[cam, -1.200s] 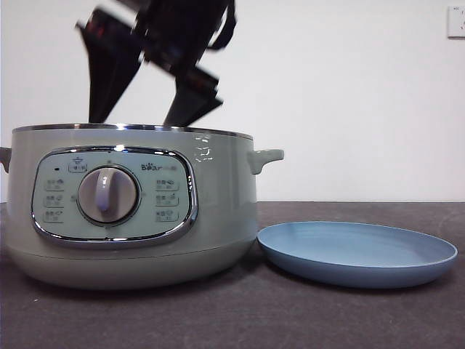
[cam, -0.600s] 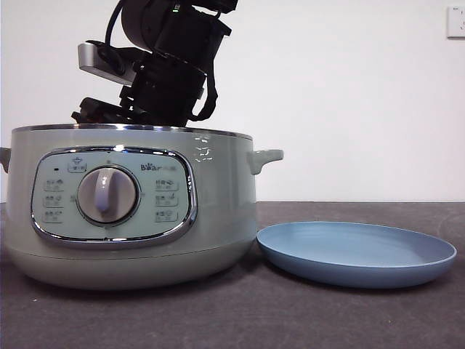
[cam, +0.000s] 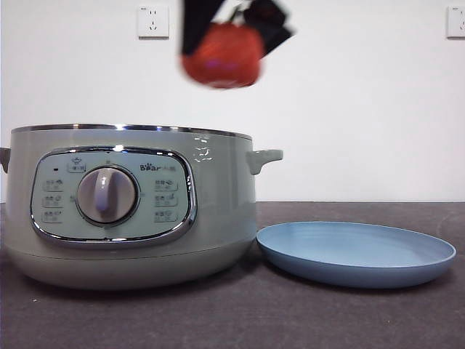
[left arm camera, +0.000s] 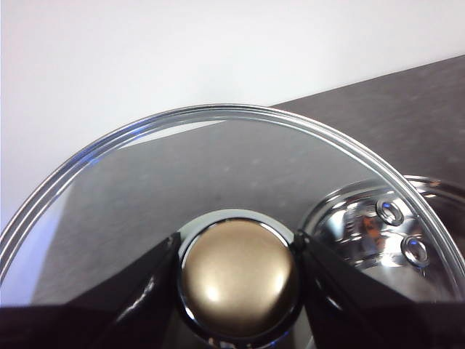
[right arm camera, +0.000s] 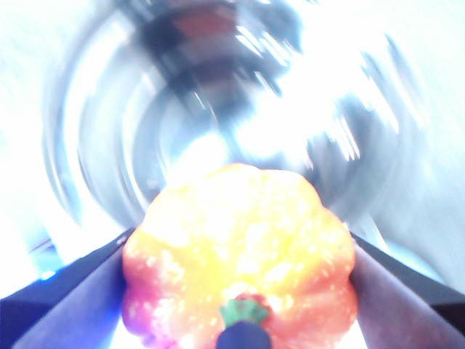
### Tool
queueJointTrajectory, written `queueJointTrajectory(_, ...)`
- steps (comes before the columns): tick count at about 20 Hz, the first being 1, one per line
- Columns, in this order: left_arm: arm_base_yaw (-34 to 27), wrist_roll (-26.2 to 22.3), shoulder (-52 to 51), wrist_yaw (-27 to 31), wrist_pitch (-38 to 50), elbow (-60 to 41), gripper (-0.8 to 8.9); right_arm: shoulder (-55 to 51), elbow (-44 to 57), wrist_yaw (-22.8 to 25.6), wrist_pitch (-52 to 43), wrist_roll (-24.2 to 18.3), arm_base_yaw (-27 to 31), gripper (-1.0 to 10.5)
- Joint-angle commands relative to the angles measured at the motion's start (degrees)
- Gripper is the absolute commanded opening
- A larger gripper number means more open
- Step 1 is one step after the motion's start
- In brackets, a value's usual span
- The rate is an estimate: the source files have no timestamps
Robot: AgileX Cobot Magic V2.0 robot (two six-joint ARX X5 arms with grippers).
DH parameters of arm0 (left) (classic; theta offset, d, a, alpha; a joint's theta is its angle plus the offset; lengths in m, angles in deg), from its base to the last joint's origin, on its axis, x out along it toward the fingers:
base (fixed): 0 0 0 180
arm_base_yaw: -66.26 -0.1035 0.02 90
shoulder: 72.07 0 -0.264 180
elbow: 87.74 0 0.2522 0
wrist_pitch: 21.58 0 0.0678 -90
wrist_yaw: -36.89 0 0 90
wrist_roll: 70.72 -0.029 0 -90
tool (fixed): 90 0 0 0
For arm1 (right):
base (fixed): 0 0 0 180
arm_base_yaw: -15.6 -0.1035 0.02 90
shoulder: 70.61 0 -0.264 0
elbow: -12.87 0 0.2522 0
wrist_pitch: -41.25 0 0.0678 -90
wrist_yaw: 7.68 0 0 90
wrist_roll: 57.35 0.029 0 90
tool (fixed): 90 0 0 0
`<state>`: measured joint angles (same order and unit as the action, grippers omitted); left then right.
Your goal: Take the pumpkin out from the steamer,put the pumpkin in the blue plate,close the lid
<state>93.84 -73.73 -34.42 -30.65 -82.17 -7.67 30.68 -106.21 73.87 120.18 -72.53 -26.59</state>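
Front view, what changed: half a second ago a dark arm was reaching down into the steamer (cam: 134, 207). Now that arm is up high, and the pumpkin (cam: 222, 56) is out of the pot.
What that means: the first job, taking the pumpkin out, looks done. Next it should go to the blue plate (cam: 356, 254), and then the lid goes back on.
Blue plate: it sits on the dark table (cam: 240, 320), close beside the steamer on its right as this view shows it. Nothing is in it yet.
Steamer: it stands near and big, with its dial facing the camera. No lid is on top.
Pumpkin: it hangs in the air, well above the steamer's rim. It looks blurry and is not over the plate yet.
Right gripper (right arm camera: 238, 287): its two black jaws squeeze the pumpkin from both sides, open just as wide as the pumpkin. The right wrist view is very bright and smeared, with the shiny pot inside far below.
Left gripper (left arm camera: 240, 270): its jaws are closed snug on the knob (left arm camera: 240, 280) of the lid (left arm camera: 138, 196), one on each side. The knob looks gold in this light.
Lid: this arm holds it up off the pot. Through the glass you can see the table and part of the shiny steamer bowl.
Wall: white and plain, far behind everything.
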Motion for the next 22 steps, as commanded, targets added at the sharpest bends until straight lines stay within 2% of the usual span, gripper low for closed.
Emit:
queueJointTrajectory(1,0.17,0.00,0.00,-1.57,4.24,0.52,-0.08,-2.78,0.13,-0.07,5.35,2.84,3.13,-0.1)
queueJointTrajectory(4,0.17,0.00,1.64,-2.16,5.68,0.52,-0.08,-6.51,0.83,0.90,10.69,7.41,6.27,-0.1)
queueJointTrajectory(8,0.20,0.22,4.55,-6.43,6.14,0.52,-0.08,-15.50,9.31,11.74,9.35,12.92,6.62,-0.1)
queueJointTrajectory(10,0.22,0.22,6.16,-6.82,7.10,0.52,-0.08,-20.55,15.26,13.33,6.51,14.51,6.62,-0.1)
queueJointTrajectory(13,0.26,0.35,8.28,-10.86,9.33,0.52,-0.08,-27.87,25.79,13.35,-0.07,16.26,6.62,-0.1)
queueJointTrajectory(15,0.26,0.42,9.38,-11.02,10.69,0.52,-0.08,-30.75,32.24,13.38,-4.55,16.90,6.62,-0.1)
queueJointTrajectory(18,0.28,0.42,9.88,-13.60,12.13,0.52,-0.08,-31.28,39.60,13.33,-10.56,17.25,7.15,-0.1)
queueJointTrajectory(22,0.28,0.42,9.84,-13.81,12.50,0.52,-0.09,-28.87,47.76,13.05,-24.13,17.25,8.15,-0.1)
